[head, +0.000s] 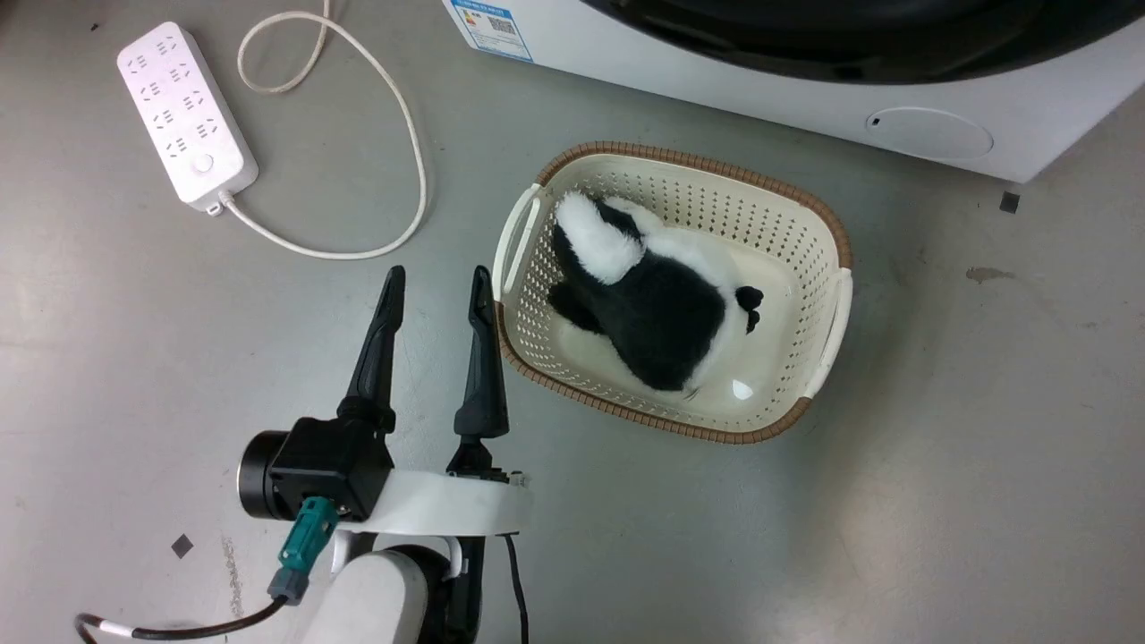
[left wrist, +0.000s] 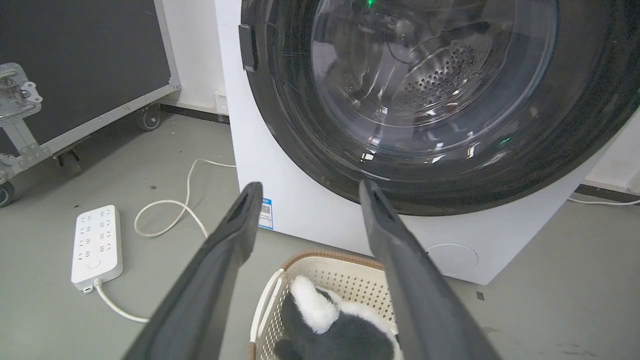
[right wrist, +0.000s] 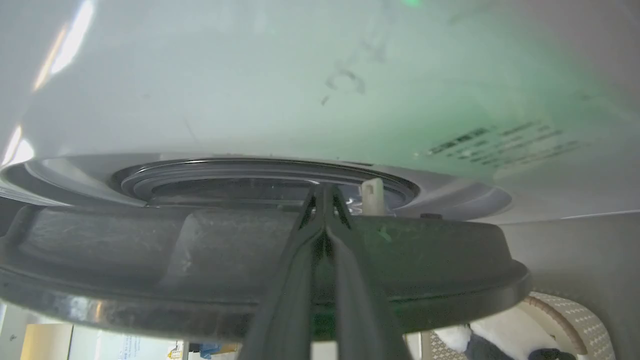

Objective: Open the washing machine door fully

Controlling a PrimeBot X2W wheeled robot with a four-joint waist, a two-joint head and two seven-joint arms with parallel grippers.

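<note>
Head view: plush toy (head: pixel 662 322) in basket (head: pixel 725 206)

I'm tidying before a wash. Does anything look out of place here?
A white power strip lies on the floor near the white washing machine, cord looped loosely: a trip risk. A cream perforated basket holding a black-and-white plush toy sits right before it.

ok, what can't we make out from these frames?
Head view: the washing machine door is cut off by the top edge, so its opening angle is unreadable.
Right wrist view: the shut right hand has tips blending into the door's dark rim; contact unclear.
Left wrist view: blue label print too small; the left hand covers part of the basket.
</note>
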